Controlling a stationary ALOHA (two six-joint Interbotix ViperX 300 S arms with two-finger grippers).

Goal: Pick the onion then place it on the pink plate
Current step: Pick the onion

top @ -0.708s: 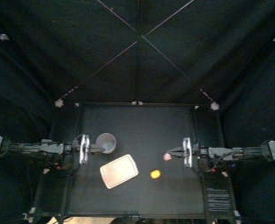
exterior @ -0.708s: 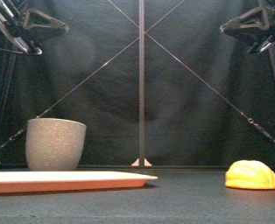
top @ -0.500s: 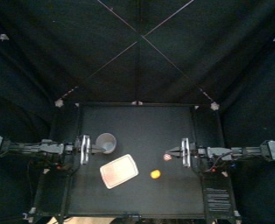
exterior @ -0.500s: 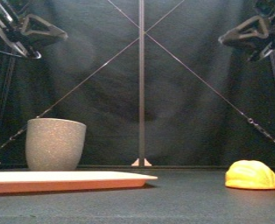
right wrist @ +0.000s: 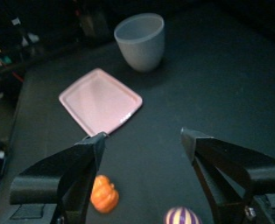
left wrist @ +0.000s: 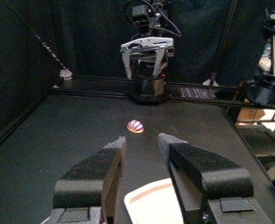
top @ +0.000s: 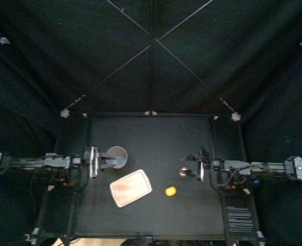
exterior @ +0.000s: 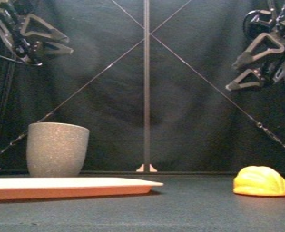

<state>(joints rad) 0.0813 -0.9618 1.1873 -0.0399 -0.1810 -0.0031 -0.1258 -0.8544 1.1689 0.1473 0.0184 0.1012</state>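
The onion [top: 185, 174] is a small red-and-white striped ball right of the table's middle; it also shows in the left wrist view [left wrist: 135, 126] and at the edge of the right wrist view [right wrist: 179, 215]. The pink plate [top: 131, 187] lies to its left, flat and bare [right wrist: 102, 99]. My right gripper [top: 192, 165] hangs open just behind the onion, high above the table [exterior: 254, 59]. My left gripper [top: 97, 161] is open too, raised near the grey cup [left wrist: 143, 144]. The front view does not show the onion.
A tall grey speckled cup [top: 116, 154] [exterior: 58, 149] stands behind the plate. A yellow-orange toy food [top: 172, 191] lies in front of the onion, near the plate's right corner [exterior: 261, 180]. The plate's edge [exterior: 66, 187] runs along the front left.
The right arm has reached inward toward the table's middle and tipped its gripper downward. The left gripper edged slightly inward. Onion, plate, cup and yellow toy have not moved.
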